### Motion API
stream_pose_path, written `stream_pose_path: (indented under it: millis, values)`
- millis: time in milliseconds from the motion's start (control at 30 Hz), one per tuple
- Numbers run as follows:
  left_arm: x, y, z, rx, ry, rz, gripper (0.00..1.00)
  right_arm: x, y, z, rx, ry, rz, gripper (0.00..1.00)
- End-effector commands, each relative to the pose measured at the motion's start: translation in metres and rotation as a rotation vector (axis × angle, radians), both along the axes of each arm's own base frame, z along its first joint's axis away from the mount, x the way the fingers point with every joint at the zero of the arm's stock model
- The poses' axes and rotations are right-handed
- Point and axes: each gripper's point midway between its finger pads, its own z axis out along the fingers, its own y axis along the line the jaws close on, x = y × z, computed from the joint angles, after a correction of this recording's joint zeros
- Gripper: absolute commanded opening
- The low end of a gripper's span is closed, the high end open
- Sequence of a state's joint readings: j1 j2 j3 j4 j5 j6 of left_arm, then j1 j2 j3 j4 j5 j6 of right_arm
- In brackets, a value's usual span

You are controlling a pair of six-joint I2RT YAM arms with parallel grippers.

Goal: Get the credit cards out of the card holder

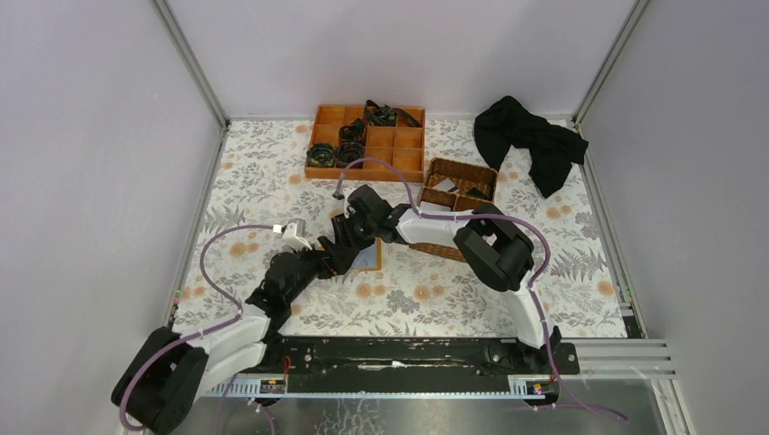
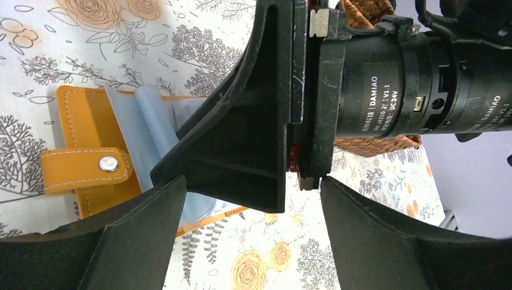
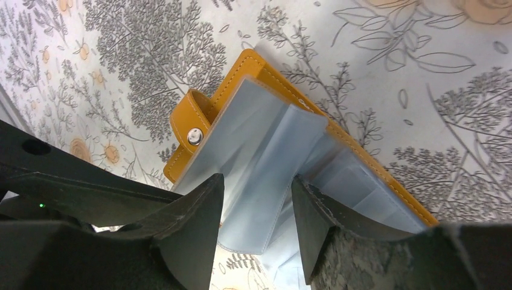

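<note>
Open card holder (image 2: 130, 139) flat on floral tablecloth (image 1: 263, 181), mid-table, near wicker basket (image 1: 462, 181); pale sleeves facing up, snap strap (image 3: 192, 130) out to one side; right gripper (image 3: 256, 180) partly open, fingers straddling one raised sleeve leaf (image 3: 259, 145), firm hold not clear; left gripper (image 2: 252, 181) spread wide, holding nothing, crowded against right gripper over holder's edge.

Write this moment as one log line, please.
card holder: open on table | right gripper: open, straddling pale sleeve | left gripper: open beside holder
</note>
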State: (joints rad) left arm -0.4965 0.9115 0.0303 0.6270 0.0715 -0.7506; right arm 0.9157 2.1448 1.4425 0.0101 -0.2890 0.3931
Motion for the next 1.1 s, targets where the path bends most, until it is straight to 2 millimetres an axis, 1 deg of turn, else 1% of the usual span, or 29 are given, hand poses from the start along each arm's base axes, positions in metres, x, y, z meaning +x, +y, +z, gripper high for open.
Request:
stream_pose_path:
  millis: [0, 67, 133, 300, 467, 600, 633, 667, 700, 800, 933, 1067]
  values:
    - [0.005, -0.006, -0.011, -0.016, 0.076, 0.014, 0.87, -0.006, 0.016, 0.03, 0.079, -0.018, 0.028, 0.56]
    - [0.007, 0.002, -0.033, 0.047, 0.162, 0.062, 0.85, -0.006, 0.016, 0.033, 0.087, -0.023, 0.028, 0.56]
    - [0.005, 0.007, -0.047, 0.073, 0.214, 0.082, 0.83, -0.007, 0.015, 0.035, 0.087, -0.027, 0.028, 0.56]
    - [0.001, 0.011, -0.063, 0.079, 0.284, 0.112, 0.79, -0.003, 0.013, 0.046, 0.096, -0.052, 0.014, 0.57]
    - [0.0, 0.015, -0.067, 0.089, 0.3, 0.131, 0.77, -0.001, 0.008, 0.057, 0.109, -0.09, -0.004, 0.58]
    - [-0.001, 0.016, -0.069, 0.097, 0.312, 0.137, 0.77, 0.001, 0.002, 0.076, 0.147, -0.144, -0.025, 0.6]
    - [-0.001, 0.017, -0.071, 0.101, 0.316, 0.141, 0.76, 0.002, 0.002, 0.085, 0.16, -0.157, -0.027, 0.6]
    - [-0.001, 0.018, -0.073, 0.105, 0.321, 0.146, 0.76, 0.001, 0.0, 0.087, 0.164, -0.163, -0.028, 0.6]
    - [-0.002, 0.019, -0.075, 0.108, 0.328, 0.15, 0.76, 0.001, 0.0, 0.095, 0.176, -0.174, -0.028, 0.6]
    - [-0.001, 0.02, -0.079, 0.113, 0.339, 0.163, 0.76, 0.0, -0.004, 0.106, 0.188, -0.194, -0.033, 0.61]
    - [0.003, 0.022, -0.077, 0.107, 0.333, 0.181, 0.75, 0.005, -0.014, 0.118, 0.192, -0.239, -0.079, 0.61]
    - [0.006, 0.026, -0.07, 0.092, 0.302, 0.207, 0.75, 0.011, -0.023, 0.124, 0.173, -0.273, -0.125, 0.62]
